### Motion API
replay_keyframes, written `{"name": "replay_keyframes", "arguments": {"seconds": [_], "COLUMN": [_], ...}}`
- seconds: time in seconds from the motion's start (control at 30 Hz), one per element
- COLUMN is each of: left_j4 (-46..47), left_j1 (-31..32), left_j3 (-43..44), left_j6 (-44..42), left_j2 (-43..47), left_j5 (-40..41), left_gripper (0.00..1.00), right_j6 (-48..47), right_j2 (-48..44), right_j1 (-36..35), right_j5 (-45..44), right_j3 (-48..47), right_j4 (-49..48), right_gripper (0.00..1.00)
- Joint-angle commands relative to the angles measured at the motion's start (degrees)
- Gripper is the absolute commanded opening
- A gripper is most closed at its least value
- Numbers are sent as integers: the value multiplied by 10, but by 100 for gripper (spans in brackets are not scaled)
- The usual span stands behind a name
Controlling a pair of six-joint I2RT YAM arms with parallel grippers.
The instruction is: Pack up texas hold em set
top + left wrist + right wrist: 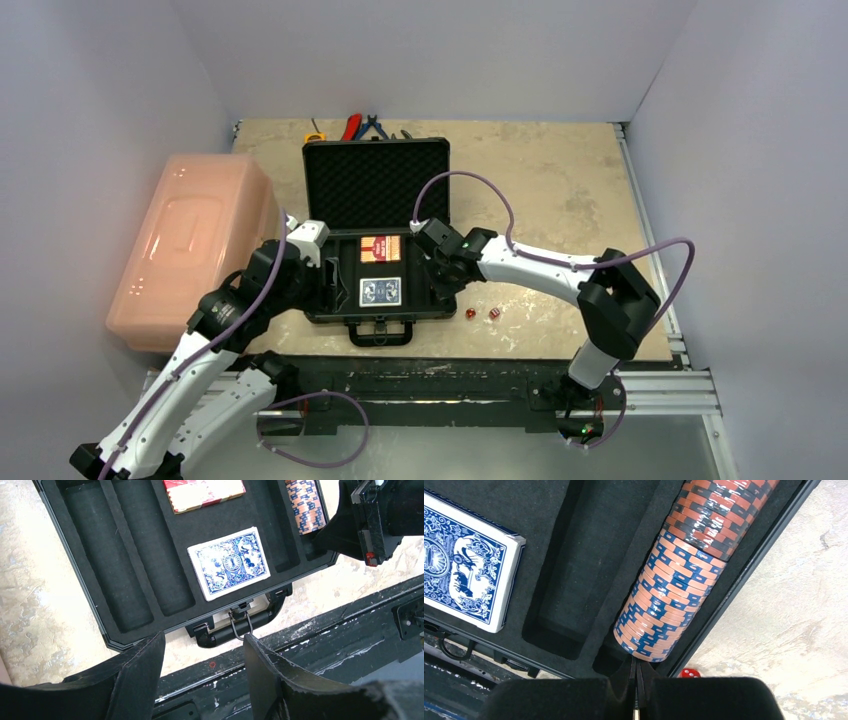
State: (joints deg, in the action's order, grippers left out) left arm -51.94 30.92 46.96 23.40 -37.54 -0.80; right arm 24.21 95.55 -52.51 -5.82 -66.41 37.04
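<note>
Black hard-shell case is sitting open mid-surface, handle at 6 o'clock. The lid is standing up at 12 o'clock, showing bumpy egg-crate foam. The base is showing smooth black foam cut into long rounded troughs and flat card pockets.

Red deck is lying at 12 o'clock of the blue deck, both flat, glossy and ornate-backed.

Two chip rolls are lying end to end in the 3 o'clock trough: orange-and-blue roll nearer the handle side, red-and-black roll beyond it. Both are ribbed cylinders.

Two red dice are resting on the mottled beige surface at 4 o'clock of the case, just beside it.

Left fingers are hovering spread apart over the 9 o'clock troughs, holding nothing. Right fingers are pressed fully together, tips at the end of the orange-and-blue roll, gripping nothing.
</note>
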Motion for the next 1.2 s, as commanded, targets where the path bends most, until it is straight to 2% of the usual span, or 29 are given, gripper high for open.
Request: {"name": "replay_keyframes", "arguments": {"seconds": [0.0, 0.23, 0.3, 0.37, 0.4, 0.43, 0.6, 0.93, 1.17], "left_j4": [8, 8, 8, 7, 7, 7, 6, 11, 21], "left_j1": [5, 10, 10, 11, 11, 11, 11, 10, 26], "left_j3": [0, 1, 1, 1, 1, 1, 1, 8, 66], "left_j6": [2, 2, 3, 3, 3, 2, 5, -3, -52], "left_j2": [1, 1, 2, 4, 4, 4, 5, -1, -66], "left_j5": [6, 6, 6, 6, 6, 17, 25, 19, -19], "left_gripper": [58, 58, 58, 58, 58, 58, 58, 65, 72], "right_j6": [1, 16, 25, 35, 36, 42, 60, 84, 87], "right_j2": [3, -47, -70, -90, -98, -104, -128, -198, -215], "right_j1": [7, 7, 7, 8, 8, 9, 22, 146, 222], "right_j5": [-60, -55, -60, -73, -80, -87, -123, -133, -89], "right_j3": [-37, -43, -41, -43, -46, -51, -74, -70, -66], "right_j4": [-19, 7, 14, 25, 31, 39, 65, 70, 76], "right_gripper": [0, 2, 9, 21, 21, 29, 41, 46, 70]}}
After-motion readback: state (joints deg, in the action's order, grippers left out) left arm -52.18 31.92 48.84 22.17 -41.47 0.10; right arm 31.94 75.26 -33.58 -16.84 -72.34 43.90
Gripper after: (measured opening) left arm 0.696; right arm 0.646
